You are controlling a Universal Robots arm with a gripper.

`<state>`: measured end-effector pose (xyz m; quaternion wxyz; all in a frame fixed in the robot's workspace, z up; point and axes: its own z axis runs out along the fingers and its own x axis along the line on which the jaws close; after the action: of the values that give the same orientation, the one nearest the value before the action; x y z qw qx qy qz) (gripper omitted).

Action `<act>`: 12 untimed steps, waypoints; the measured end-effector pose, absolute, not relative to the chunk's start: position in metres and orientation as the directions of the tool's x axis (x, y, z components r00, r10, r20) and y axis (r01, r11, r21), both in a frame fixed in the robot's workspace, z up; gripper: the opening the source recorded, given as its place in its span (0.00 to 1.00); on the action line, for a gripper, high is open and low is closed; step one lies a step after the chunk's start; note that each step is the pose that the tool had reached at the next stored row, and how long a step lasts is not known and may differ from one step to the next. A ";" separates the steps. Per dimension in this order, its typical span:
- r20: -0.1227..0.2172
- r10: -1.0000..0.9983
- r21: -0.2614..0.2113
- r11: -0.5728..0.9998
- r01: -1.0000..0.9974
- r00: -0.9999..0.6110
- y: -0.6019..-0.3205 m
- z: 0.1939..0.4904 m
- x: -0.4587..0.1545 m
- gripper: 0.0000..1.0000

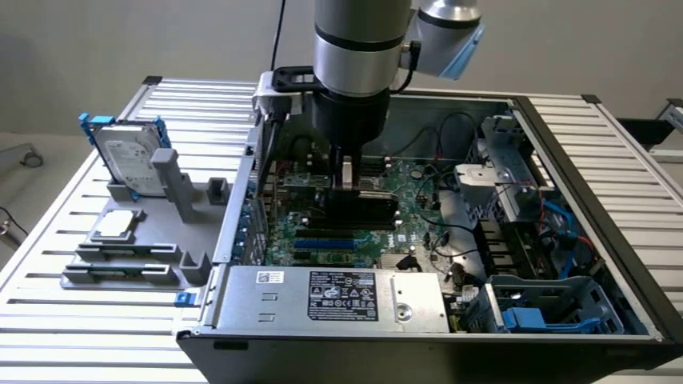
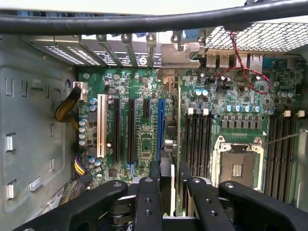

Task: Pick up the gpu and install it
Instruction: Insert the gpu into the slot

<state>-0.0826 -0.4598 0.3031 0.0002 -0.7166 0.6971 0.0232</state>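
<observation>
Firmly clenched on the gpu [image 1: 369, 214], the end effector [image 1: 357, 192] holds the card on edge inside the open computer case [image 1: 581, 156], low over the motherboard [image 2: 139, 96] and roughly along the blue slot [image 2: 160, 125]. Any skew while pressing could jam the edge connector or snag the bracket on the rear panel. The power supply [image 1: 267, 300] label (white print on black) is unreadable, as is the label on the hard drive [image 1: 130, 164], which stands near the table [image 1: 96, 320] edge at the exterior view's left.

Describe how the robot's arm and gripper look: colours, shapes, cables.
The arm is a silver-grey cylinder with a black band; a joint cap is light blue. Below comes a black round wrist, with a pale bracket and a thin black cable beside it. The gripper is black, its jaws on bolted link bars.
</observation>
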 end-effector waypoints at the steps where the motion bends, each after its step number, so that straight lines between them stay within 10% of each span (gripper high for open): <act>1: -0.034 -0.999 0.032 -0.028 -0.999 0.027 -0.461 0.302 -0.084 0.26; 12: -0.034 -0.999 0.031 -0.033 -0.999 0.032 -0.470 0.288 -0.100 0.26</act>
<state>-0.1004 -0.4698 0.2885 0.0007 -0.7183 0.6954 0.0227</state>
